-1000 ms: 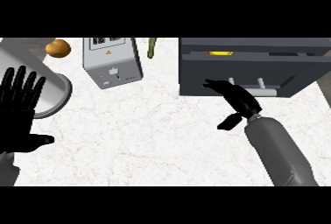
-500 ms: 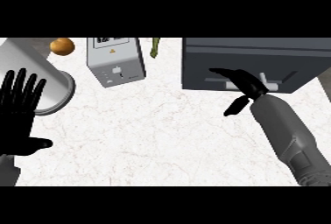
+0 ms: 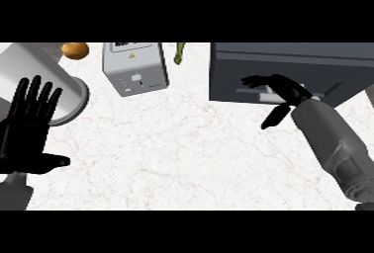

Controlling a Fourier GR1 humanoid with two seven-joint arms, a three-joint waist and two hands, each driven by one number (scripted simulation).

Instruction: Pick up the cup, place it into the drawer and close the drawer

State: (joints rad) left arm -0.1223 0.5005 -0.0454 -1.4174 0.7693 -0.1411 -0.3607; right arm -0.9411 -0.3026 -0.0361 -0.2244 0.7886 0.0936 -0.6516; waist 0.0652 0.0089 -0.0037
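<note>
Far right, the dark grey metal drawer (image 3: 235,69) is pressed by the right hand (image 3: 287,91), fingers loosely extended; the push is best kept square.

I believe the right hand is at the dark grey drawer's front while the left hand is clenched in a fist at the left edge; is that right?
Not quite: the head view shows the left hand open, fingers straight and pointing up, not clenched. The right hand is indeed at the front of the dark grey drawer.
</note>
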